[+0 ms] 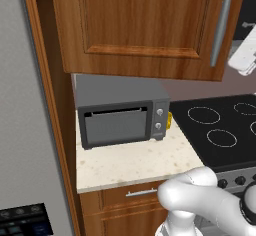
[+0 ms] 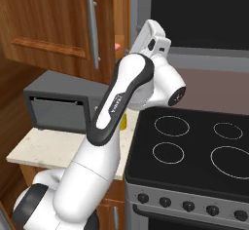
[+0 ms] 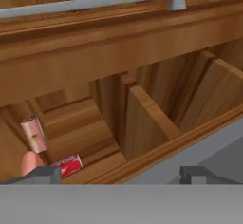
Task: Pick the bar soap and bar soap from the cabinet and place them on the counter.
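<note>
salmon-pink bar soap (image 3: pixel 29 163) — reddish-brown cabinet (image 1: pixel 145 25)

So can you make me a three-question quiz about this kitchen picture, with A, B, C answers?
1. Where does the microwave sit?
A. on the counter under the cabinet
B. on the stovetop
C. on the floor

2. What colour is the bar soap inside the cabinet?
A. green
B. salmon-pink
C. blue

3. How is the tool right now?
A. shut on the soap
B. shut on the handle
C. open, holding nothing

Answers: 1 A, the microwave stands on the beige counter below the wooden cabinet. 2 B, a pink bar lies on the shelf. 3 C, its tips stand wide apart with nothing between.
</note>
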